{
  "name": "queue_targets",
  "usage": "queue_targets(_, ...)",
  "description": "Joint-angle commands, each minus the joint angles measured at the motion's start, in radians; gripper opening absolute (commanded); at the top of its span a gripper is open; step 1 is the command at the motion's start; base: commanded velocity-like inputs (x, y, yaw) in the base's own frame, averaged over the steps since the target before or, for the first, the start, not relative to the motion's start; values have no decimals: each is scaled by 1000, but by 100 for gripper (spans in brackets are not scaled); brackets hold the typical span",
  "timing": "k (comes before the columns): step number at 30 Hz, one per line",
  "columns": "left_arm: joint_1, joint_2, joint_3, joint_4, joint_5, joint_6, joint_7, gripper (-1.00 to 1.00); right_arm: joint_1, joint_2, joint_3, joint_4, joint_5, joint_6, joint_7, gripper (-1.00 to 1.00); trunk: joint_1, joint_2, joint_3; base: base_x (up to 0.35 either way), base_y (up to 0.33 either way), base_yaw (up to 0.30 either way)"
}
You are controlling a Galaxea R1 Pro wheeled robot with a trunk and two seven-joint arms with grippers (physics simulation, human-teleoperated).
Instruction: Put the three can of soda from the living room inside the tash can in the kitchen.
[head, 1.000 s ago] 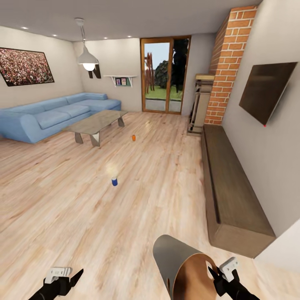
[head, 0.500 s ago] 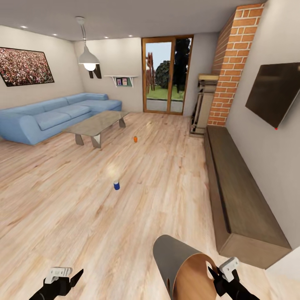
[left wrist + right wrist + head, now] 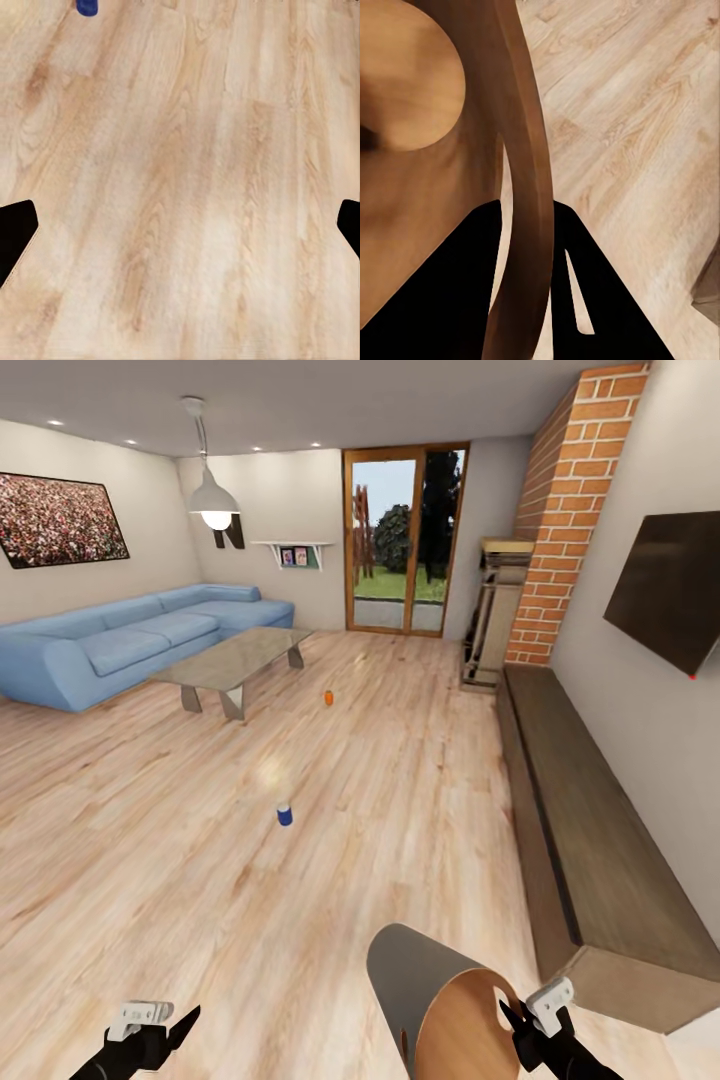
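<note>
While your right gripper (image 3: 512, 1028) clamps the tapered grey bin's rim (image 3: 529, 172), the upright dark blue can (image 3: 285, 815) stands ahead, nearer your open left gripper (image 3: 163, 1028).

**Black arms, white wrist blocks, dark pointed fingers**

In the head view the robot shows two arms at the lower edge. Both forearms are black and have a slightly ribbed, jointed shape. Each one ends in a small white block with grey marks on its top. The left gripper (image 3: 185, 1022) has thin black fingers that end in a sharp point. The right gripper (image 3: 512, 1015) has the same black pointed fingers. In the wrist views the fingers (image 3: 15, 232) look like flat black shapes without any detail.
</note>
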Motion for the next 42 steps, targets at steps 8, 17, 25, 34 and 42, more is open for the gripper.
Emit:
queue_targets(8, 0, 1, 0, 0, 0, 0, 0, 100, 0, 1, 0, -2, -5, 1, 10, -100, 0, 0, 0, 225, 149, 0)
queue_targets(17, 0, 1, 0, 0, 0, 0, -1, 100, 0, 1, 1, -1, -4, 1, 9, -100, 0, 0, 0, 226, 151, 109)
queue_targets(25, 0, 1, 0, 1, 0, 0, -2, 100, 0, 1, 1, -1, -4, 1, 8, -100, 0, 0, 0, 226, 151, 213)
queue_targets(34, 0, 1, 0, 0, 0, 0, -2, 100, 0, 1, 1, 0, -3, 1, 8, -100, 0, 0, 0, 233, 151, 225)
queue_targets(42, 0, 0, 0, 1, -1, 1, 0, 100, 0, 1, 5, 1, -2, 1, 8, -100, 0, 0, 0, 281, 161, 242)
